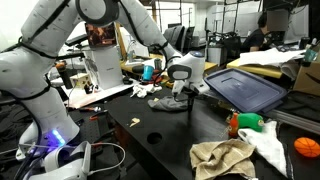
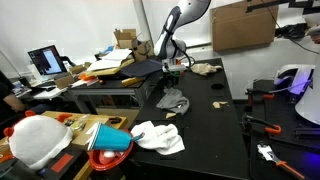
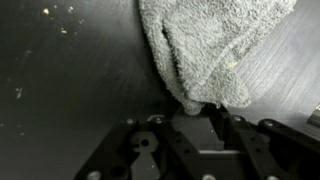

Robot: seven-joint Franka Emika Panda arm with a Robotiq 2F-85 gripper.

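In the wrist view the gripper (image 3: 198, 118) has its jaws still partly open, closing on the lowest corner of the grey towel (image 3: 210, 50), which fans out from there toward 12 and 1 o'clock. In both exterior views the corner is at the fingertips while the cloth lies bunched on the black table (image 2: 215, 125). A white cloth (image 2: 158, 137) lies well apart at 6 o'clock.

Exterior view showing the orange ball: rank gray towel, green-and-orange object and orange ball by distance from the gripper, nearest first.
1. gray towel, at the fingertips of the gripper.
2. green-and-orange object, mid-table, toward the picture's right.
3. orange ball, at the picture's right edge.
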